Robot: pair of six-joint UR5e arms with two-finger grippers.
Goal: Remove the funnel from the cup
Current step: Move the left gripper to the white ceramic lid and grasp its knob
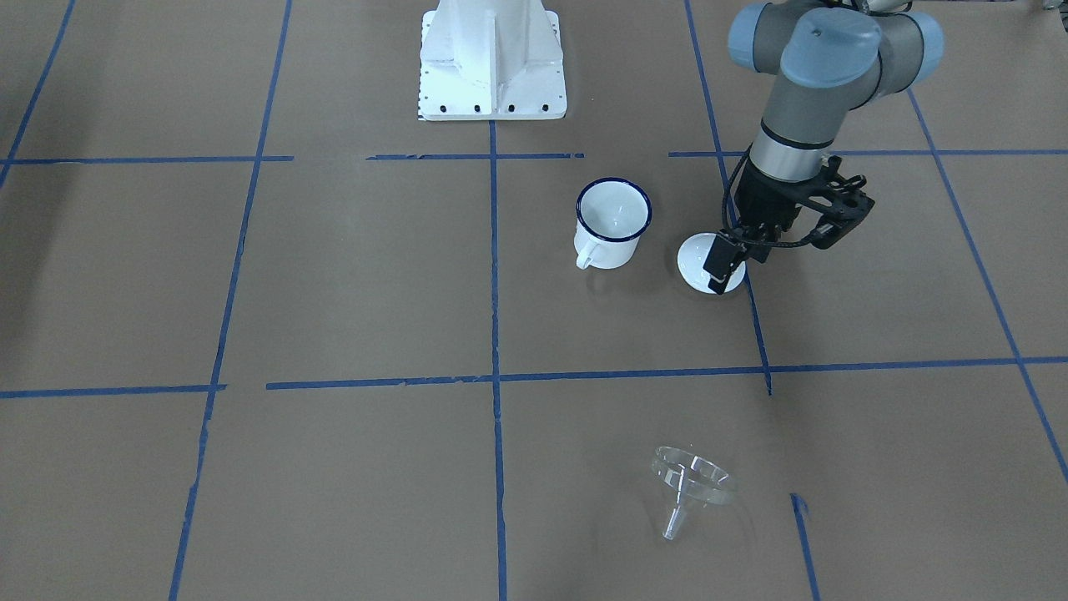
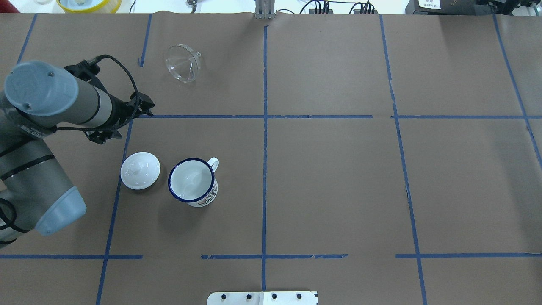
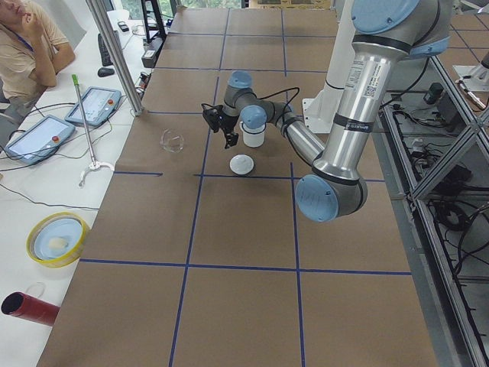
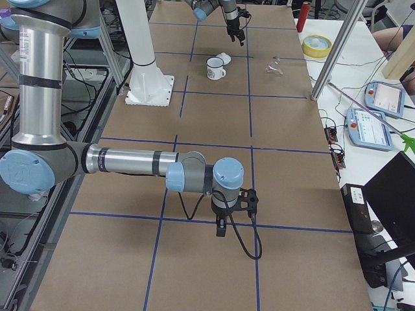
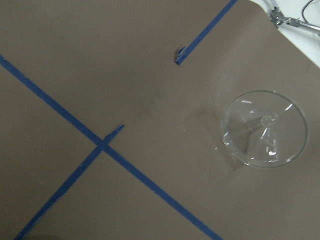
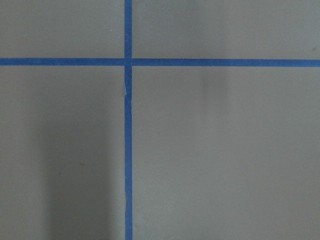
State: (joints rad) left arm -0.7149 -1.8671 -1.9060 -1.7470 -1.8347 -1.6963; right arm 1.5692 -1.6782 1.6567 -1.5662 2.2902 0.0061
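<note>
Left gripper (image 1: 722,265) | nothing held, jaws wide open, poised near lid (image 1: 692,260) | funnel (image 1: 691,484) laid sideways, well apart from cup (image 1: 613,221) | removal judged done; retreat best kept high, clear of lid.

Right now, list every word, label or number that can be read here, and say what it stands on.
No text is readable.
Sticker on the left arm: too small to read.
White label on the black box at the far edge: blurred.
Print low on the cup: too small to read.
</note>
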